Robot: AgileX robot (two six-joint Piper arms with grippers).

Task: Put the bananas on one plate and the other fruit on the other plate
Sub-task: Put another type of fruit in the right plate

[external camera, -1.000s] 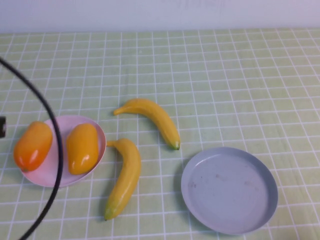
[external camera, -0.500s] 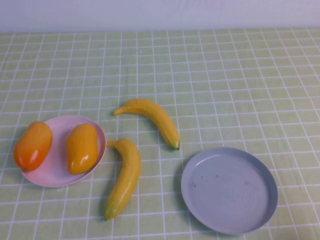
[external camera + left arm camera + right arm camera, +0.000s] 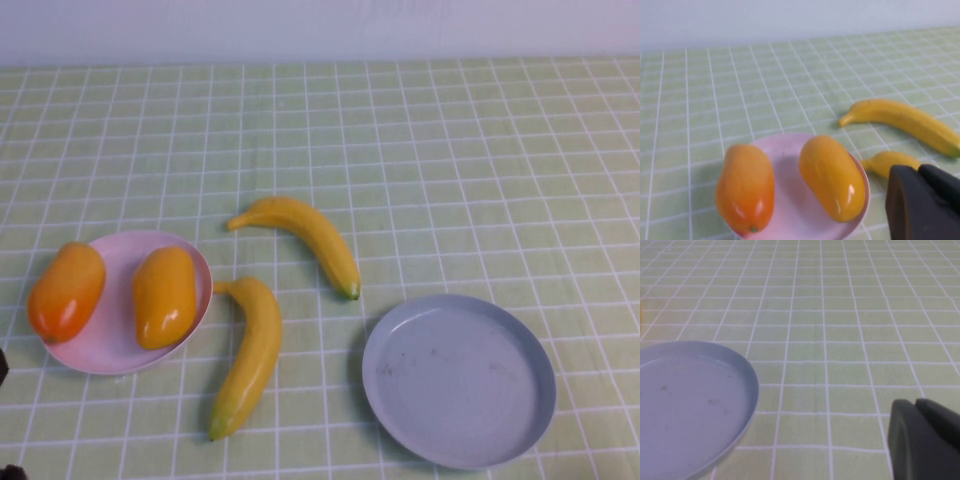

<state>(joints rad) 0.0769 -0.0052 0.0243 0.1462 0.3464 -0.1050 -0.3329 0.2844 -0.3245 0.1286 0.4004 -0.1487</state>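
On checked green cloth | two curved yellow bananas (image 3: 300, 240) (image 3: 247, 357) lie between pink plate (image 3: 105, 345), carrying both oval orange fruits (image 3: 66, 291) (image 3: 165, 296), and bare grey-blue plate (image 3: 459, 380) | left gripper (image 3: 922, 202), right gripper (image 3: 922, 440) low at near edge, finger state unreadable | risk: near banana touching pink rim, nudged plate could roll fruit off

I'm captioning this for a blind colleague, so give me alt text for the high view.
Two orange-yellow mango-like fruits lie on a pink plate at the left of a green checked tablecloth. Two bananas lie on the cloth beside an empty grey-blue plate; a bit of dark gripper shows at the left edge.
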